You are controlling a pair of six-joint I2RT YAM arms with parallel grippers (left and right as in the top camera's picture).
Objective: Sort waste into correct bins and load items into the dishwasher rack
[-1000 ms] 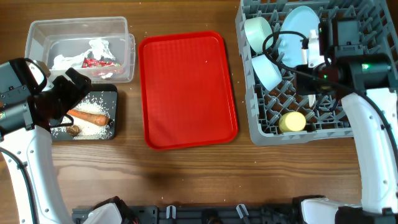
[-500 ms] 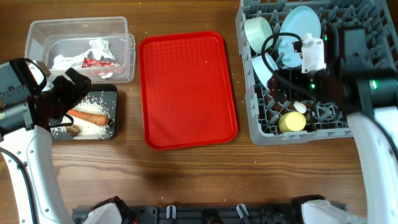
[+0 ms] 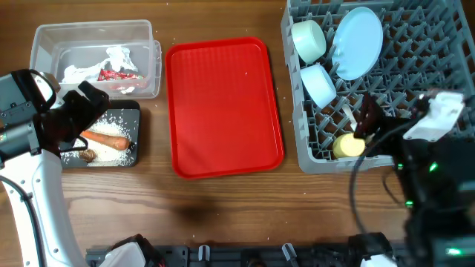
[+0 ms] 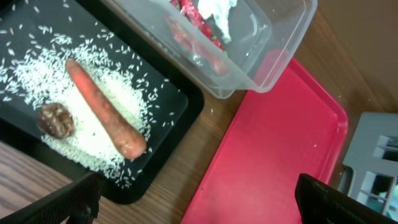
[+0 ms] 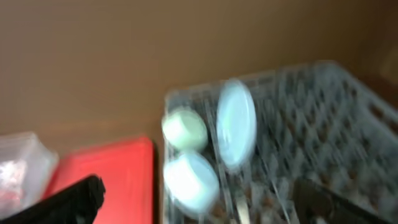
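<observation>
The grey dishwasher rack (image 3: pixel 415 44) holds a pale blue plate (image 3: pixel 358 41), two bowls (image 3: pixel 308 38) (image 3: pixel 319 85), a yellow cup (image 3: pixel 349 145) and a white spoon (image 3: pixel 347 113). My right gripper (image 3: pixel 393 111) hangs open and empty over the rack's front part. Its blurred wrist view shows the plate (image 5: pixel 236 124) and a bowl (image 5: pixel 191 180). My left gripper (image 3: pixel 82 119) is open above the black tray (image 3: pixel 136 107), which holds the carrot (image 4: pixel 102 112), rice (image 4: pixel 37 68) and brown lump (image 4: pixel 55 119). In the clear tub (image 3: pixel 44 33) lie the red wrapper (image 3: pixel 115 74) and crumpled paper (image 3: pixel 119 55).
A flat red tray (image 3: pixel 223 111) lies between the bins and the rack, with only a few crumbs on it. Bare wooden table runs along the front edge. The right arm's cables hang over the rack's front edge.
My right gripper has opened and risen, leaving the spoon in the rack. The left arm has not moved.
</observation>
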